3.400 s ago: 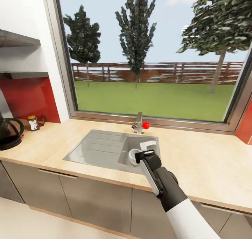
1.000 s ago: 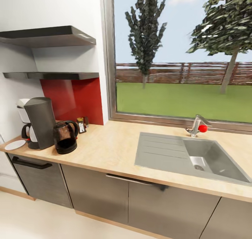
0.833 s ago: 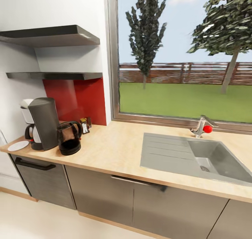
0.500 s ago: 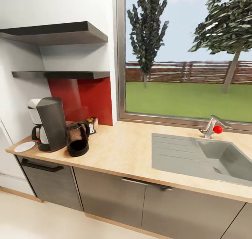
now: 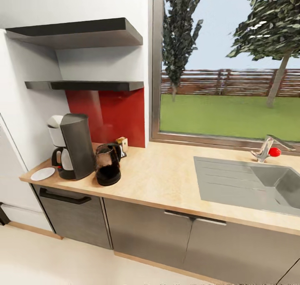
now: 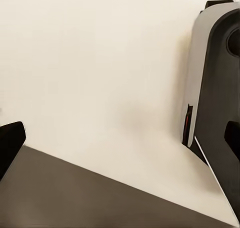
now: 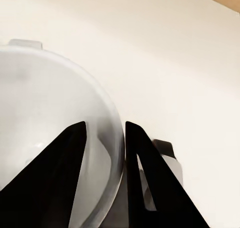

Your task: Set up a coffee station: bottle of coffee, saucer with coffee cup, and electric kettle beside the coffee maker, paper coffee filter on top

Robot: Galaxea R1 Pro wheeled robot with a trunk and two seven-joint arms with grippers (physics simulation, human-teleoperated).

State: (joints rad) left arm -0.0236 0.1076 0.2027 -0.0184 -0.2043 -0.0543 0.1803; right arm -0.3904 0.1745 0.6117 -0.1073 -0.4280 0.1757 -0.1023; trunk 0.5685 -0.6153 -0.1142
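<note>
Bench stuff sits at the left of the head view: tall dark grey coffee maker [image 5: 76, 146], squat dark glass kettle [image 5: 108, 164] just beside it, flat white saucer [image 5: 42, 173] on its other side, on the tan wood-look bench [image 5: 166, 178]. Right hand [image 7: 104, 163] grips the white round cup's [image 7: 50, 138] rim; left hand, can't tell.

Light wood-look surface [image 5: 166, 181] with matt grey metal sink [image 5: 246, 185]; beside it, dark see-through glass electric kettle [image 5: 108, 165]; glossy black kitchen shelf [image 5: 89, 85].
</note>
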